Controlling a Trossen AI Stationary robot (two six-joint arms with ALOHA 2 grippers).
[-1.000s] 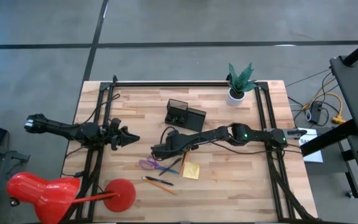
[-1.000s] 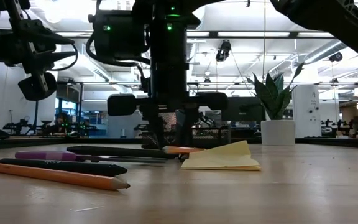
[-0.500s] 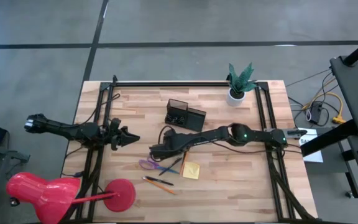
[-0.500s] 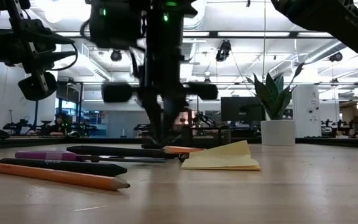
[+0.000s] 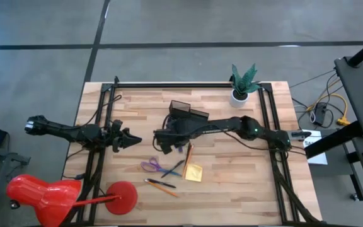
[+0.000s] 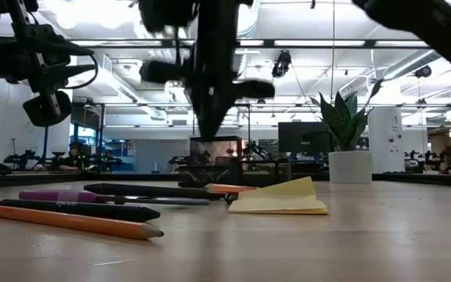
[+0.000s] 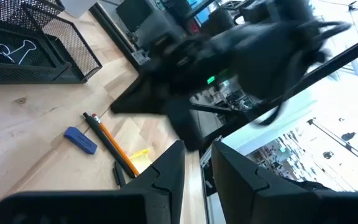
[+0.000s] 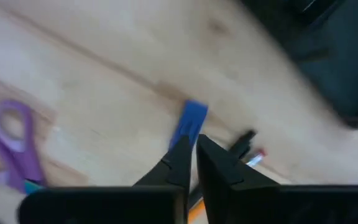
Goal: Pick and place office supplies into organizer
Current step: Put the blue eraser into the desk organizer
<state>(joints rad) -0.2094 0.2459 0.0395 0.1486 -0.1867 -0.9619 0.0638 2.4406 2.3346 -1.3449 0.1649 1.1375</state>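
Overhead, right gripper (image 5: 163,144) fingers closed, scissors (image 5: 152,167) on table (image 5: 232,183)

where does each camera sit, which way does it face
High: overhead, straight down on table; both arms show.
Low: table height, level across pencil and sticky-note pad; arms above.
Left wrist: past left gripper toward organizer.
Right wrist: down past shut right gripper at scissors.
High and left wrist share the organizer.

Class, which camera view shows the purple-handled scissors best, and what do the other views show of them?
The high view: the whole scissors lie flat on the table, handles and blades both visible. The low view shows them edge-on, partly behind pens. The right wrist view catches only blurred purple handles. The left wrist view does not show them.
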